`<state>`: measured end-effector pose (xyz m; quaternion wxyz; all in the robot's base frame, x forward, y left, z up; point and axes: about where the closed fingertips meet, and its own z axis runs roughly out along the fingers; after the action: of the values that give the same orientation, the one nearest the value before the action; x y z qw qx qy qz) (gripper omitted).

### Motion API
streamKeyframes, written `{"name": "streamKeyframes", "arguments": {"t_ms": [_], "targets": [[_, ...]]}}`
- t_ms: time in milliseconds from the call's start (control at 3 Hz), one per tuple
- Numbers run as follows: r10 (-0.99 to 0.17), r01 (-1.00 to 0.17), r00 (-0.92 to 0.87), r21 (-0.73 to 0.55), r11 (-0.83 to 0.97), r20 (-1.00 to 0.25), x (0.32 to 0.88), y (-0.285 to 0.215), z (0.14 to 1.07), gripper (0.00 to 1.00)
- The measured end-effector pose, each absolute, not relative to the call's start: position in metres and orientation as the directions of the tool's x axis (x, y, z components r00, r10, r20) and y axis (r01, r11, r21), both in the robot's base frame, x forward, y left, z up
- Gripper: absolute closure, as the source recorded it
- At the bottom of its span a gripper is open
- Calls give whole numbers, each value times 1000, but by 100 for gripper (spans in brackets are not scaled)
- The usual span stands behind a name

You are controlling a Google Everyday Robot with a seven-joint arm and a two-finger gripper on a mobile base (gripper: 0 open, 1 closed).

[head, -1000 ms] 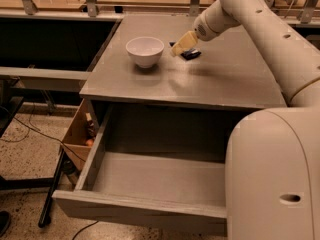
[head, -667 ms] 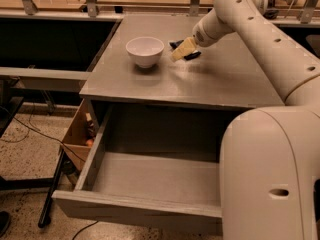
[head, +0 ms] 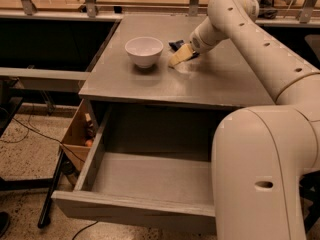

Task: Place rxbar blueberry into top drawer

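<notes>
Navy rxbar blueberry [head: 175, 45] beside claw [head: 176, 59], top drawer [head: 135, 210] open

You see: top drawer [head: 135, 210], matt grey painted wood; bowl [head: 144, 50], glossy white; rxbar blueberry [head: 175, 45], glossy wrapper; gripper [head: 181, 57], matt tan, right of bowl.

tan gripper [head: 181, 57] upper centre on cream arm [head: 260, 39]; rxbar blueberry [head: 175, 45] dark navy; bowl [head: 144, 51] white; desk [head: 225, 81] and top drawer [head: 150, 176] plain grey; cardboard box [head: 75, 134] brown
</notes>
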<state>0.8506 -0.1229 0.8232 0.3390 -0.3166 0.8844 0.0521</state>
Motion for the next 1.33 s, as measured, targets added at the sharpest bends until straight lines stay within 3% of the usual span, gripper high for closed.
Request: {"name": "streamKeyframes", "arguments": {"t_ms": [1000,1333], "targets": [[-524,-596,-570,-120,794,-632,850,-123,837,90],[-524,-596,-570,-120,794,-632,848,-122,842,100]]}}
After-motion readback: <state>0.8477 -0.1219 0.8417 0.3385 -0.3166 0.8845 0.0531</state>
